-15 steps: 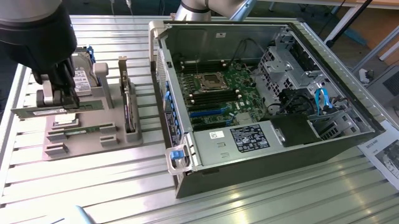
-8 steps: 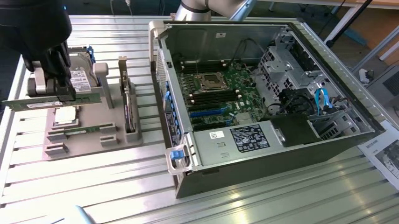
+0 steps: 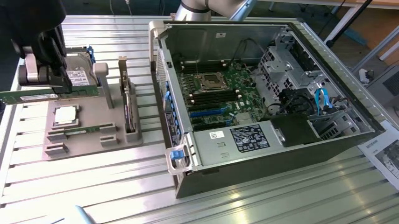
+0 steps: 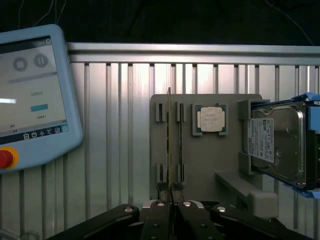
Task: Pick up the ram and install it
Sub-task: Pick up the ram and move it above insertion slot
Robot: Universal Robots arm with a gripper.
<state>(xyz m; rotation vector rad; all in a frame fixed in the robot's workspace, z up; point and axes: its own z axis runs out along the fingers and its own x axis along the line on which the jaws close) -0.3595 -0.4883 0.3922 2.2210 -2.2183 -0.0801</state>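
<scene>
Wrist view: ram (image 4: 169, 140) edge-on, tight between the two closed fingers (image 4: 161, 220).

Ribbed metal desk (image 3: 93, 186) carrying a grey parts holder (image 3: 93, 112), an open computer case (image 3: 206, 42), a printed sheet (image 3: 383, 156) and a touchscreen pendant (image 4: 30, 95).

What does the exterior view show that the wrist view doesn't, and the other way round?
Exterior view: the open case with its motherboard, standing to the exterior view's right of the holder. Wrist view: a pendant with a red button, lying beside the holder. Both: the grey holder with the CPU and hard drive, and the ram gripped in the pincer.
</scene>
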